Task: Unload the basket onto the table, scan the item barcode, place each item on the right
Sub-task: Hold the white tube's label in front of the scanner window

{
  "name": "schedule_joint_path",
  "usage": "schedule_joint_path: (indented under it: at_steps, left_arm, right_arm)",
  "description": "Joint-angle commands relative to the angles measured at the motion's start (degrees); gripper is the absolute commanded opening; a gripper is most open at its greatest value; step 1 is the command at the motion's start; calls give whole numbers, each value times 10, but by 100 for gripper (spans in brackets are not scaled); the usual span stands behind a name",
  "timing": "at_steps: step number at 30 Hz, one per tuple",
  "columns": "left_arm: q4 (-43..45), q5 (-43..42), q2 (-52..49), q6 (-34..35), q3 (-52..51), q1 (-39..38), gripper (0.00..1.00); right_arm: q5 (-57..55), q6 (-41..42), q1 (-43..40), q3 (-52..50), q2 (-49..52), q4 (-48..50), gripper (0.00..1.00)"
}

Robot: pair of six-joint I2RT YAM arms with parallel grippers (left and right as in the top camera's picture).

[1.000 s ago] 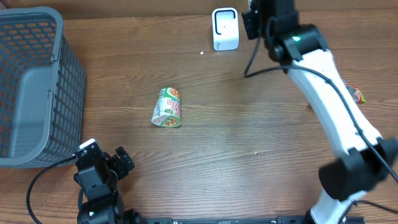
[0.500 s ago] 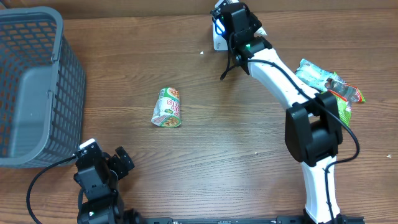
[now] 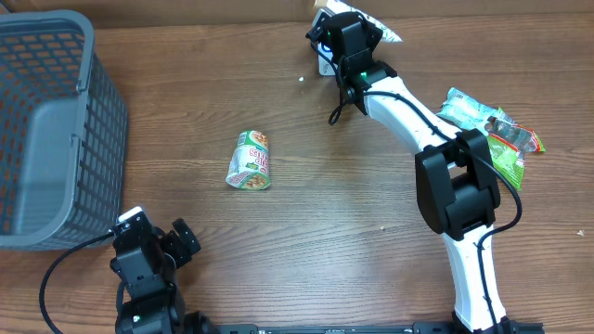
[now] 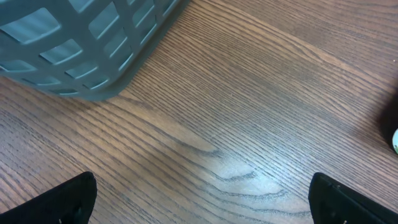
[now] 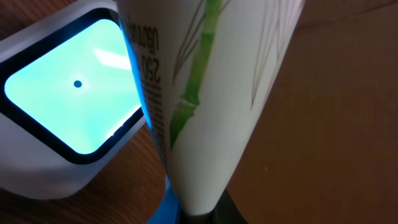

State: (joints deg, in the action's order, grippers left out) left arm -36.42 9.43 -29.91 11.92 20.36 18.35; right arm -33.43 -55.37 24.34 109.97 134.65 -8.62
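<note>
Right gripper [image 3: 345, 35] swung left, bringing its white bamboo-print plastic tube [image 5: 205, 93] over the white box scanner [image 5: 68, 93] with cyan window.

- Overhead first: it looks straight down on the whole table [image 3: 371, 232] from well back. The basket [image 3: 97, 139] sits at the left and both arms come in from the bottom edge.
- Left wrist rides low and close over the wood, facing forward. The left gripper [image 4: 208, 202] shows only as two dark tips in the lower corners.
- Its upper left catches a corner of the basket, and that corner is what it shares with overhead.
- Right wrist is jammed right up against the scanner [image 5: 62, 106], with the white tube [image 5: 205, 93] filling mid-frame.
- Overhead has that same scanner at top centre.
</note>
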Motion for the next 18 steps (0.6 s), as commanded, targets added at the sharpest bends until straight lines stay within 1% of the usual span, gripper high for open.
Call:
schedule_joint_path:
  at_steps: [1,7,10,12,13,14,18]
  left_arm:
    - [2,-3,3,5,10,-4,100]
    - [2,-3,3,5,10,-4,100]
    - [2,-3,3,5,10,-4,100]
    - [2,-3,3,5,10,-4,100]
    - [2,-3,3,5,10,-4,100]
    - [2,-3,3,5,10,-4,100]
    - [2,-3,3,5,10,-4,100]
  right_arm:
    - [-10,-17,-9,14,-8,12,4]
    - [-8,-17,-10,14,-8,13,4]
    - [-3,-14,-13,14,-8,-6,4]
    - [1,21,-13,14,-8,-28,4]
    - [1,59,-12,14,-10,-38,4]
    - [19,115,-11,14,-21,-59,4]
    - [103,178,-16,14,-70,-125,4]
